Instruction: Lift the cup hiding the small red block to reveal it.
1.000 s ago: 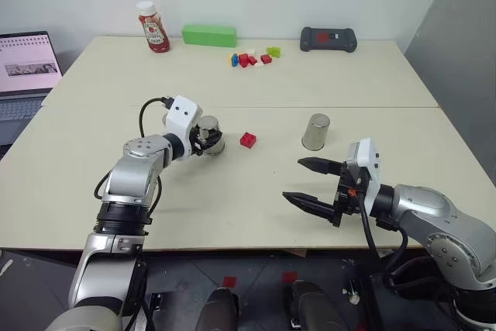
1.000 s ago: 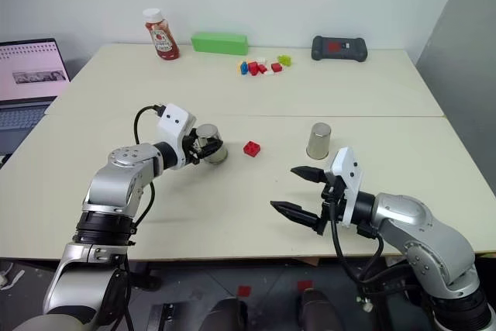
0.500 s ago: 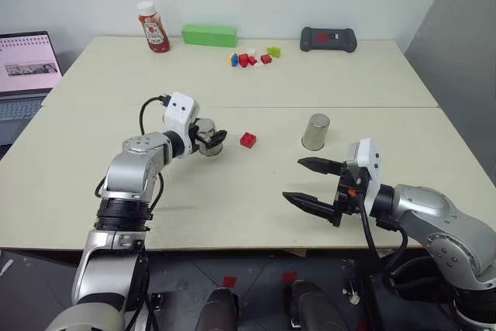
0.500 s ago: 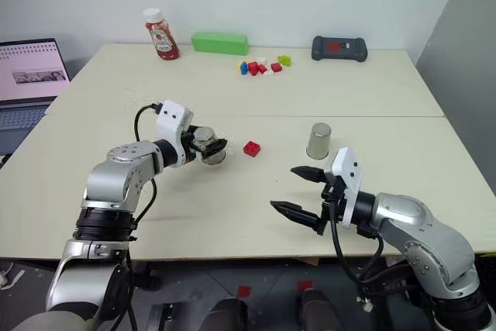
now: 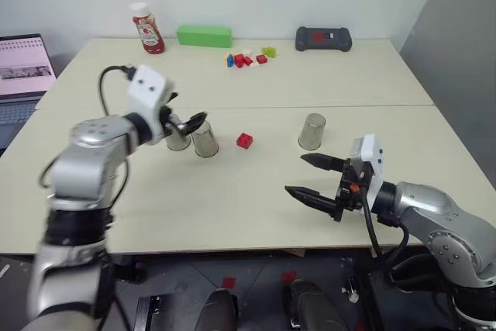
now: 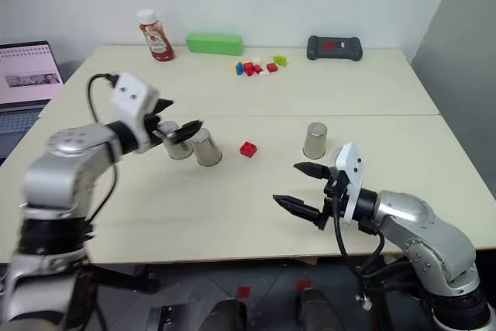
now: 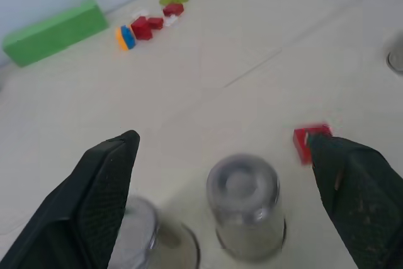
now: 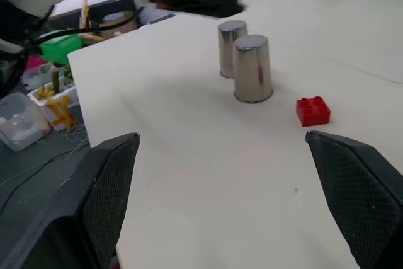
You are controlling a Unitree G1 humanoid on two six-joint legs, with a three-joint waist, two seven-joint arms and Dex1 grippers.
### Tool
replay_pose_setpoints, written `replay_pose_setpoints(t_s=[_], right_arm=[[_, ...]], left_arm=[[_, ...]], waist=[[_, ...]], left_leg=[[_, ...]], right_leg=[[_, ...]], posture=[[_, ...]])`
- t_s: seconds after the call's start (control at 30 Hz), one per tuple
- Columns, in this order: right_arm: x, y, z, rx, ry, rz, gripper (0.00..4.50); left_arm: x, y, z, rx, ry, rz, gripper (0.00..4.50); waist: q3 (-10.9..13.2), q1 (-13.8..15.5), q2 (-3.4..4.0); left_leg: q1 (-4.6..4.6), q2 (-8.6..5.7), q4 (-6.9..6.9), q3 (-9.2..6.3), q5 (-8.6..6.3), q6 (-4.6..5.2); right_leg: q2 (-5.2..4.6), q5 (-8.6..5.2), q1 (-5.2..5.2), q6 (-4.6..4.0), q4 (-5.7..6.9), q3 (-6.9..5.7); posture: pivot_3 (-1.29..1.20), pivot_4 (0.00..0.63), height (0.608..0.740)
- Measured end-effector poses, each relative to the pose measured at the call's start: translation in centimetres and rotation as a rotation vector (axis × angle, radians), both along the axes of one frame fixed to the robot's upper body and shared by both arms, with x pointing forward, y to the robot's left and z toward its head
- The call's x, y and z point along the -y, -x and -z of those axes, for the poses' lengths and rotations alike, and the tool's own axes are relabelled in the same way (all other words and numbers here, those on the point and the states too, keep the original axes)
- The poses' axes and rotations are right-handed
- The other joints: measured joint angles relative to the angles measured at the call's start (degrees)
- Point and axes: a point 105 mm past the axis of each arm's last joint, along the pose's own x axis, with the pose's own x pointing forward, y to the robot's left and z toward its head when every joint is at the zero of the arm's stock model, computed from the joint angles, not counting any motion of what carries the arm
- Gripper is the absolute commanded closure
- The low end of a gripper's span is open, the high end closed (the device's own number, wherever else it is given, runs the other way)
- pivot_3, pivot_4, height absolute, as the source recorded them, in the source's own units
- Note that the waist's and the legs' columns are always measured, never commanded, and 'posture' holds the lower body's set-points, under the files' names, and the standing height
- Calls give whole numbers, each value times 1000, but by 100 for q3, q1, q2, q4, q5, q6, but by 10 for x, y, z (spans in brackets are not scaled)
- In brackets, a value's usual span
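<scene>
right gripper (image 5: 310,177): jaws spread, nothing held, parked low over pale counter (image 5: 232,215) | small red studded plastic block (image 5: 245,140): exposed, task judged done | silver-grey tapered metal cup (image 5: 205,139): set inverted beside it | left gripper (image 5: 186,122): jaws wide, empty, above cup.

Probably a lab: bare table (image 5: 372,75), laptop (image 5: 23,67), grey controller (image 5: 322,38).

I see the far-left cup (image 5: 177,139) partly hidden behind my left gripper (image 5: 184,122). The laptop (image 5: 25,63) is cut off at the left edge, its screen unreadable.
</scene>
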Motion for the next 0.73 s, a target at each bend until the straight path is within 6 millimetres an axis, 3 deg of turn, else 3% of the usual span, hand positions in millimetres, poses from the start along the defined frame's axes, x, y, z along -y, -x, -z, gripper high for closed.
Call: replay_pose_setpoints(t_s=[0.17,0.37,0.73], right_arm=[[15,-6,0,-4,39,45,0],[23,-8,1,-12,81,48,0],[27,-10,4,-21,116,15,0]], left_arm=[[-28,44,18,-142,-73,26,20],[0,78,21,-189,-33,216,20],[15,88,15,-149,38,282,20]], waist=[[1,34,-2],[2,126,-4],[2,113,-4]], left_leg=[[-3,-2,4,-3,0,0],[-2,-2,7,-1,0,0],[-2,0,4,1,0,1]], right_leg=[[-3,-2,0,-3,-3,-5],[-5,-7,2,-11,-5,-5],[-2,-4,0,-6,-3,-3]], posture=[[0,150,740],[0,150,740],[0,150,740]])
